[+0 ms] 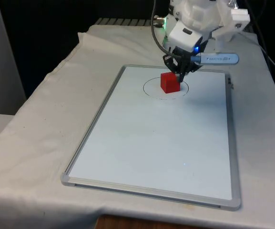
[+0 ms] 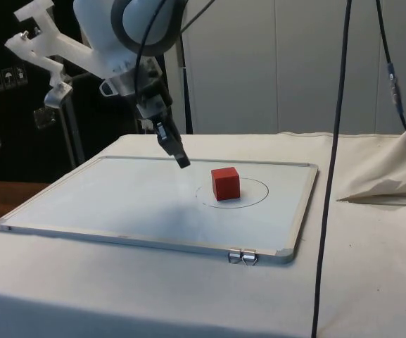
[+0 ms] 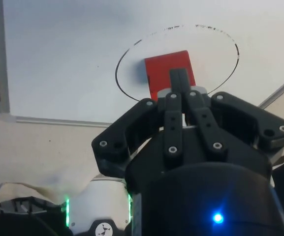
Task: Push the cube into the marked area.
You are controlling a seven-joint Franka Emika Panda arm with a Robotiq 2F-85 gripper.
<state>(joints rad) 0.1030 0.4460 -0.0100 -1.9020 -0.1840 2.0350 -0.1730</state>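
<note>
You're looking at the gripper [image 1: 180, 72] with its two fingers [image 3: 179, 81] pressed together, nothing sitting between them, tips tilted down toward the whiteboard [image 1: 142, 152]. In the side view the gripper [image 2: 181, 160] is hanging well above the board surface, apart from the red cube [image 2: 226, 183], on the side of it nearer the robot; in the front view the tips are sitting right behind the red cube [image 1: 170, 82] at its far upper edge on the front view's right, and from that angle you can't really tell whether they're touching it, though the side view suggests a gap. In the wrist view the closed tips are overlapping the near edge of the red cube [image 3: 169, 73]. The cube is resting flat and upright on the whiteboard, inside the drawn circle [image 1: 149, 89]; in the side view it's sitting within the circle [image 2: 255, 198] toward the robot's side rather than dead centre, and the wrist view is showing the circle [image 3: 123, 61] running all the way around it. The whiteboard is lying flat on the white tablecloth [image 1: 42, 109], and a black cable [image 2: 333, 176] is hanging down in front of the side camera, beside the board's metal edge clips [image 2: 243, 256].
</note>
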